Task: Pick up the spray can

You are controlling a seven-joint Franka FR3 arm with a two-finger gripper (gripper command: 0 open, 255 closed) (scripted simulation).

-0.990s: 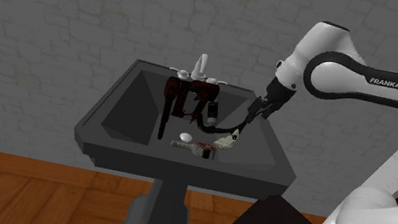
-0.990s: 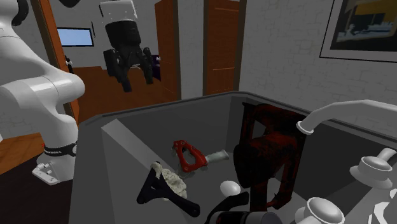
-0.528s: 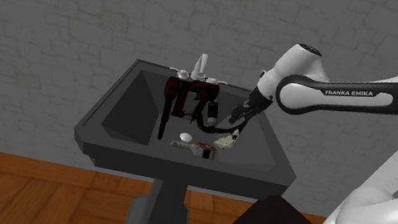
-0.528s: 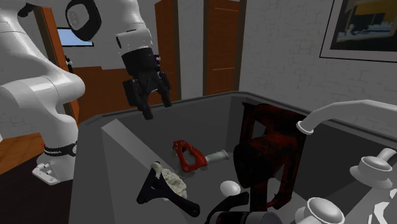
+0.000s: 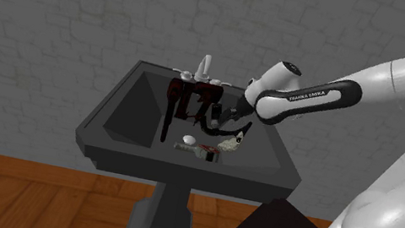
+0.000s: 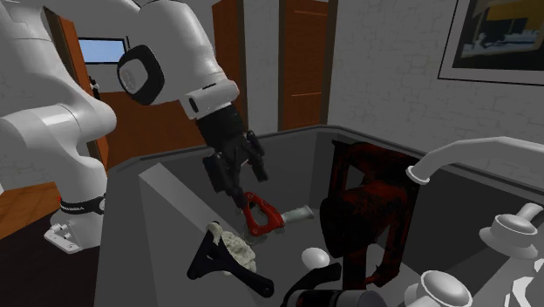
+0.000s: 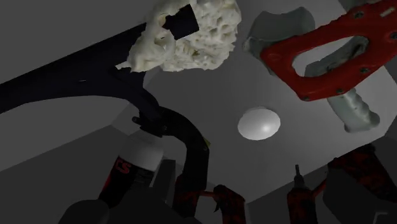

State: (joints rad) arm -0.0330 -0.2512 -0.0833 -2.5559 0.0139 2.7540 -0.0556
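The fingers (image 6: 235,185) are held apart, above the things in the sink (image 5: 182,174). The spray can (image 7: 137,167), black and red with a white top, is found just beyond them toward the faucet (image 5: 205,66), untouched. Whether it lies or leans cannot be told.

Gripper (image 5: 219,123) above things in dark sink (image 5: 182,172), nr faucet (image 5: 204,68).
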